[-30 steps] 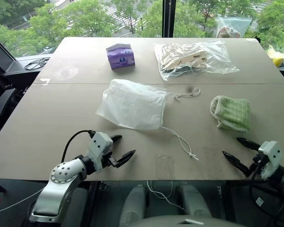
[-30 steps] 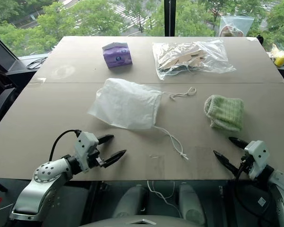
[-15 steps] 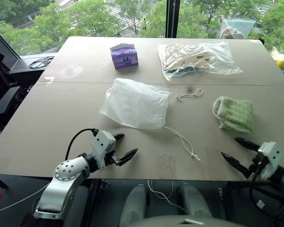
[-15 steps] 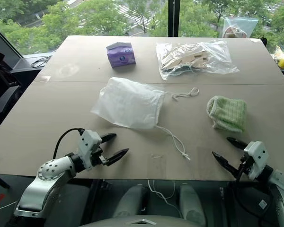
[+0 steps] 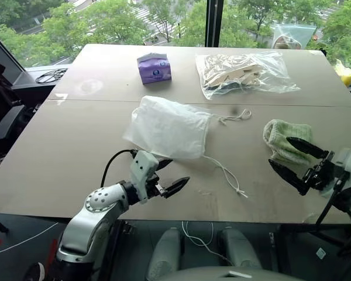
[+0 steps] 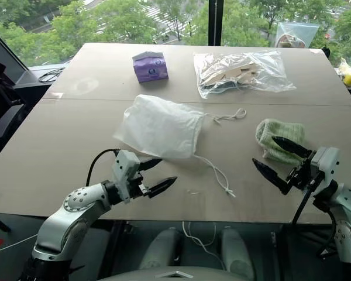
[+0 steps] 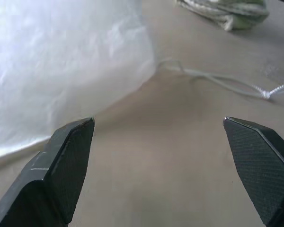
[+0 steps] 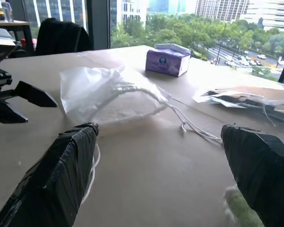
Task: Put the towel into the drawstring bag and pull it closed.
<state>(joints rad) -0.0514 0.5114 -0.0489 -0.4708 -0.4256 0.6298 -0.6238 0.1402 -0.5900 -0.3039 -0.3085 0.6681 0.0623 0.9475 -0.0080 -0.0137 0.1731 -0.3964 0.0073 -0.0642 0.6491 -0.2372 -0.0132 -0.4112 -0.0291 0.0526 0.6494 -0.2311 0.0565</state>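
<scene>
- A wide beige table runs up to tall windows with green trees beyond; its near edge passes just below both grippers.
- The left gripper hovers above the near part of the table, its two black fingers spread wide and holding nothing.
- Just beyond that gripper, slightly to its left, lies the drawstring bag, white, thin and flat on the table, its mouth turned toward the right gripper's side.
- One white cord trails from the bag's mouth across bare table and ends in a knot between the two grippers; a second short looped cord lies farther off by the mouth.
- The right gripper is raised near the table's right side, fingers wide apart and empty.
- The towel, a small light-green checked cloth, lies directly beyond the right gripper; the upper finger overlaps it in the head views, and whether it touches cannot be told.
- Bare tabletop separates bag and towel, and a broad open stretch lies left of the left gripper.
- Far past the bag, near the window edge, sit a purple tissue pack and a clear plastic bag of beige items, well apart from both grippers.
</scene>
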